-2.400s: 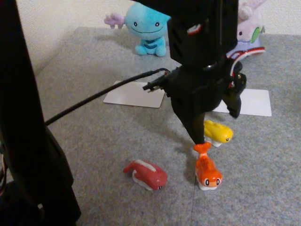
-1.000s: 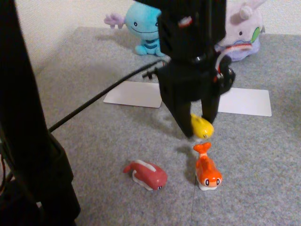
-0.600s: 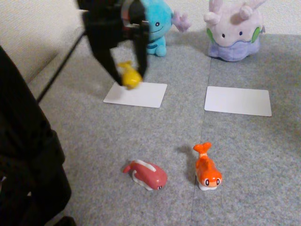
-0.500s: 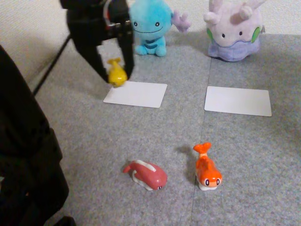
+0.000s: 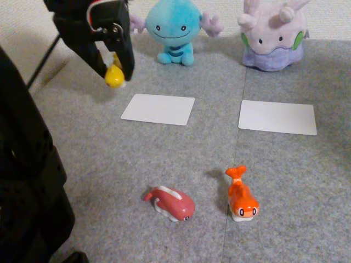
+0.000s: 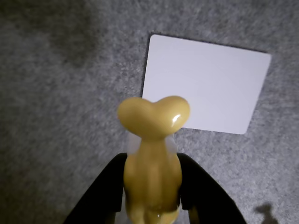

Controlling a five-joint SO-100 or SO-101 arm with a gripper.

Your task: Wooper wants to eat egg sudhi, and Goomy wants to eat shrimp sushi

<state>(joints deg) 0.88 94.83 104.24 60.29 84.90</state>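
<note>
My black gripper [image 5: 114,75] hangs above the carpet at the upper left of the fixed view, shut on the yellow egg sushi [image 5: 114,77]. From the wrist, the egg sushi [image 6: 152,158] is pinched between the two black fingers [image 6: 198,184], tail pointing away. It hovers left of the near white card [image 5: 158,109], [image 6: 205,81]. Blue Wooper [image 5: 175,30] sits behind that card. Lilac Goomy [image 5: 272,35] sits behind the other white card [image 5: 278,116]. The orange shrimp sushi [image 5: 241,194] lies on the carpet in front.
A red-pink sushi toy with a white stripe [image 5: 171,203] lies left of the shrimp one. A large black shape [image 5: 24,181] fills the left edge of the fixed view. Grey carpet [image 5: 137,159] spreads between cards and toys.
The gripper picked the egg sushi off the carpet beside the shrimp sushi and carried it up and to the left, past the near card.
</note>
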